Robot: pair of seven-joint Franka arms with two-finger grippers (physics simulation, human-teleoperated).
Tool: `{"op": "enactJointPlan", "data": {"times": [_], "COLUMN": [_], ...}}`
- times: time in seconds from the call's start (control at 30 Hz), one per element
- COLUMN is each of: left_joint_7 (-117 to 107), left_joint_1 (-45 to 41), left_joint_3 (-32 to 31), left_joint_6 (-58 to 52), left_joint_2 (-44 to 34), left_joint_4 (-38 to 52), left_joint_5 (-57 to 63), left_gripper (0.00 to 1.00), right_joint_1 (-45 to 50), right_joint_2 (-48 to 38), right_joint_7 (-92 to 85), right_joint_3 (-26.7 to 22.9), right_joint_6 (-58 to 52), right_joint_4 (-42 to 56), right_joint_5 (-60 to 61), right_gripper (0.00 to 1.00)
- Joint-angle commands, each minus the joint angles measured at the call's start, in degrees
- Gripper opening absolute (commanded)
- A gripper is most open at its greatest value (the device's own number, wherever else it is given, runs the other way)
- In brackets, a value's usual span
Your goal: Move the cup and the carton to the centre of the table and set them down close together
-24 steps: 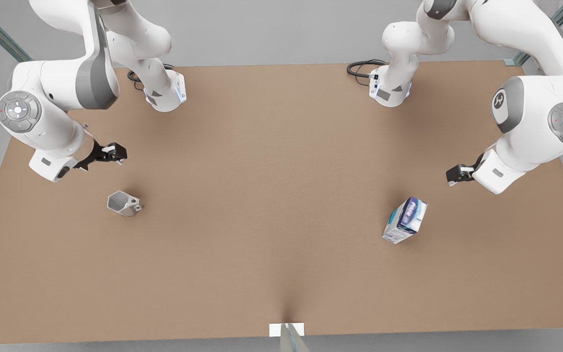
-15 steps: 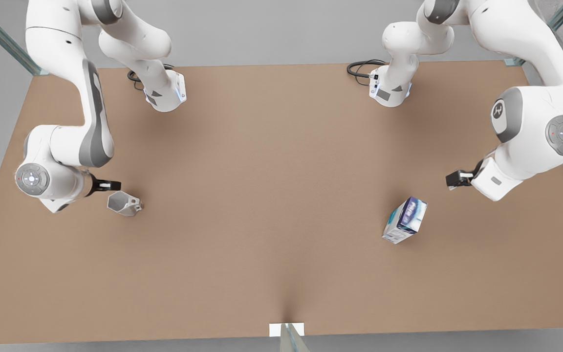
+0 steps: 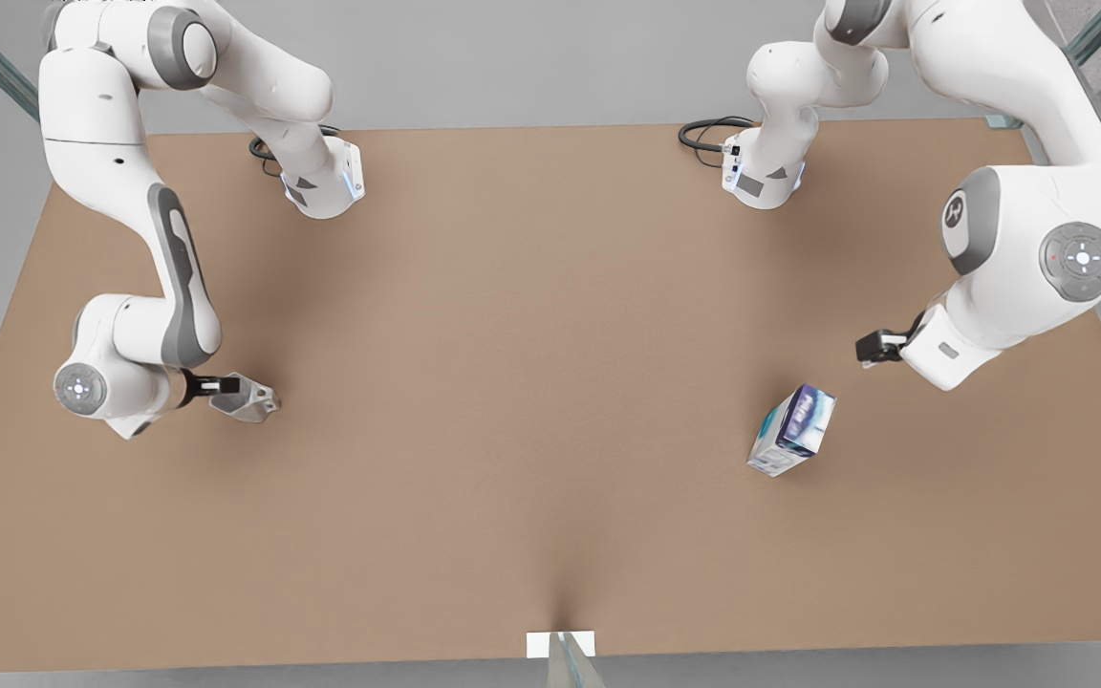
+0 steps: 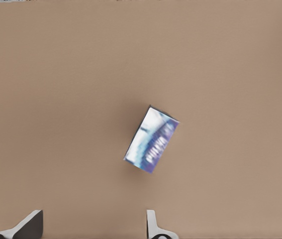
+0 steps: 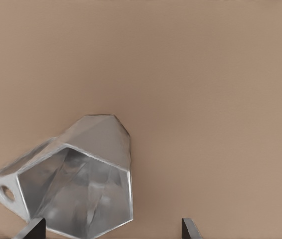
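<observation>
The silver faceted cup (image 3: 249, 402) stands on the brown table (image 3: 531, 382) at the front view's left, its small handle toward the table's middle. My right gripper (image 3: 224, 385) is low at the cup's rim and open; in the right wrist view the cup (image 5: 76, 184) lies partly between its fingertips (image 5: 189, 228). The white and blue carton (image 3: 792, 430) stands at the front view's right. My left gripper (image 3: 869, 348) hovers open above and behind it, and the left wrist view has the carton (image 4: 151, 139) ahead of the open gripper (image 4: 92, 226).
Both arm bases (image 3: 326, 182) (image 3: 763, 172) are bolted at the table's far edge, with black cables (image 3: 708, 132) beside them. A small white marker (image 3: 560, 644) sits at the near edge. Bare brown surface spans the middle between cup and carton.
My right arm has swung down and its gripper dropped from above the cup to the cup's rim. My left gripper has drifted slightly toward the carton. Cup and carton have not moved.
</observation>
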Motion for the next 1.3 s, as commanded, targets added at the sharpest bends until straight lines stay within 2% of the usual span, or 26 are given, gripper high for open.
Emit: {"op": "enactJointPlan", "data": {"times": [0.0,0.57,0.63,0.67,0.8,0.9,1.07,1.13,1.27], "left_joint_7": [0.0,-0.3,-0.3,-0.3,-0.3,-0.3,-0.3,-0.3,-0.2], "left_joint_1": [0.1,-1.5,-1.5,-1.5,-1.5,-1.5,-1.5,-1.5,-1.3], "left_joint_3": [0.0,0.0,0.0,0.0,0.0,0.0,0.0,0.0,0.0], "left_joint_6": [0.0,0.4,0.4,0.2,0.2,0.2,0.4,0.4,0.4], "left_joint_2": [-0.1,0.1,0.1,0.1,0.1,0.0,0.1,0.1,0.2], "left_joint_4": [0.0,0.0,0.0,0.0,0.0,0.0,0.0,0.0,0.0], "left_joint_5": [-0.3,-0.3,-0.3,-0.3,-0.4,-0.4,-0.4,-0.4,-0.4], "left_gripper": [1.0,1.0,1.0,1.0,1.0,1.0,1.0,1.0,1.0], "right_joint_1": [-0.1,-1.1,-1.1,-1.2,-2.0,-1.6,-1.5,-1.6,-1.5], "right_joint_2": [0.1,5.0,5.0,5.0,4.9,5.0,6.4,6.4,6.9], "right_joint_7": [0.0,0.0,0.4,0.4,0.0,0.3,0.4,0.4,0.4], "right_joint_3": [0.0,0.0,0.0,0.0,0.0,0.1,0.1,0.1,0.1], "right_joint_6": [0.0,2.0,1.8,1.6,1.1,1.1,1.0,1.0,0.4], "right_joint_4": [0.1,0.5,0.6,0.6,0.6,0.6,1.5,1.5,2.3], "right_joint_5": [0.0,0.5,0.8,0.8,0.7,0.9,1.8,1.8,2.2], "right_gripper": [1.0,1.0,0.68,0.56,0.49,0.38,0.37,0.32,0.3]}}
